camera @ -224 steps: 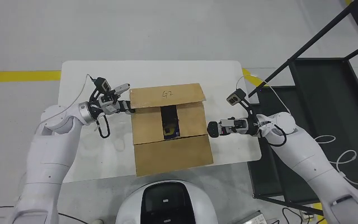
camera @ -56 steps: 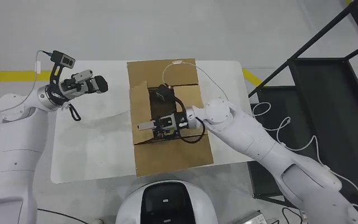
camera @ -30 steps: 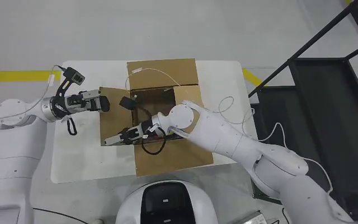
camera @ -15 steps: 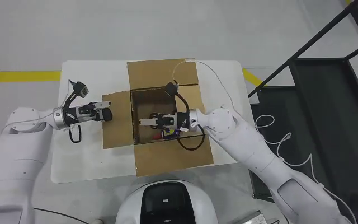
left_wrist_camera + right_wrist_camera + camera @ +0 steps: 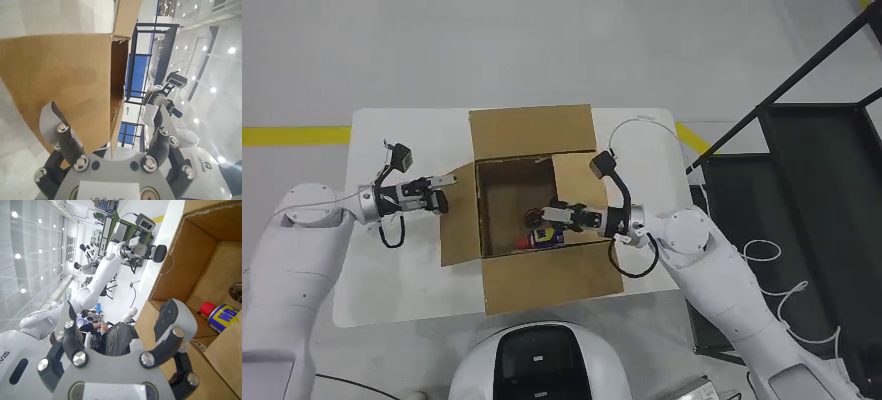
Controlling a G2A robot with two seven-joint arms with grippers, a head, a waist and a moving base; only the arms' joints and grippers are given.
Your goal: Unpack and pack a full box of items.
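Right end effector [image 5: 119,309] hangs open, spray can [image 5: 220,318] just beyond it; reaching in could snag the box [image 5: 189,256] edge, dragging it sideways.

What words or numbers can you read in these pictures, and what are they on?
Spray can in the box: blue letters on yellow, partly hidden behind cardboard, so not readable whole.
Small sign in the room behind: too small to read.
Box flaps: "G2" on one of them, out of sight now.
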